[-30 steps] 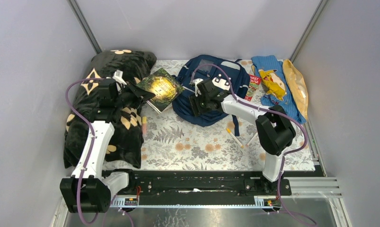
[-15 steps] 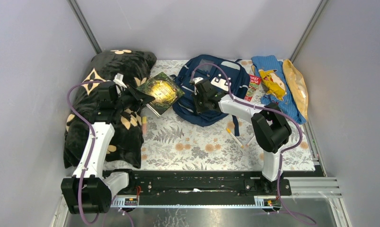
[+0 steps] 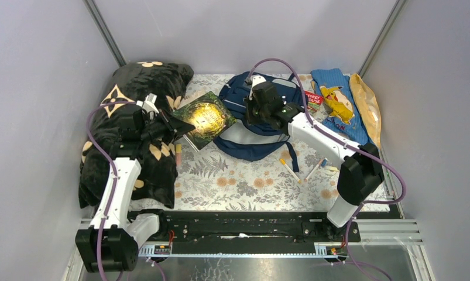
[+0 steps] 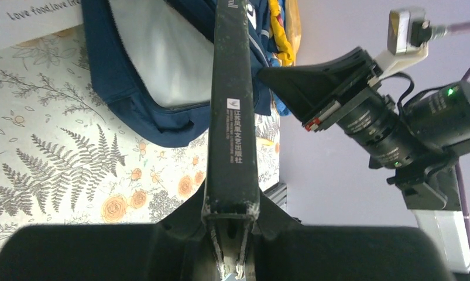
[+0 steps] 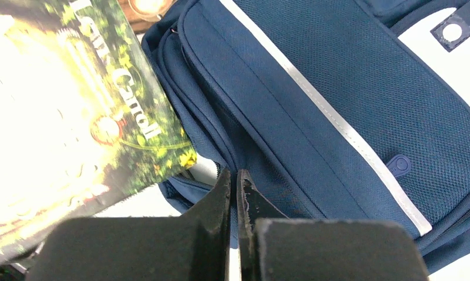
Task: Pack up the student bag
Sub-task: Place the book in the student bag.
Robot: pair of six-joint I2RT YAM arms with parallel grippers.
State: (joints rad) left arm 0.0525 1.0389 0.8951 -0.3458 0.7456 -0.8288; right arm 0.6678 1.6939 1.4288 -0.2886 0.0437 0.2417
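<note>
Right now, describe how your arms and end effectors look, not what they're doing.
Both the left arm and the right arm have white link shells and black joints. A purple cable loops along each. The left end effector and right end effector are matte black with flat tapered fingers. A green light glows on the right wrist.

The scene is evenly, brightly lit. The glossy book (image 3: 204, 115) is washed out centrally by strong glare.
</note>
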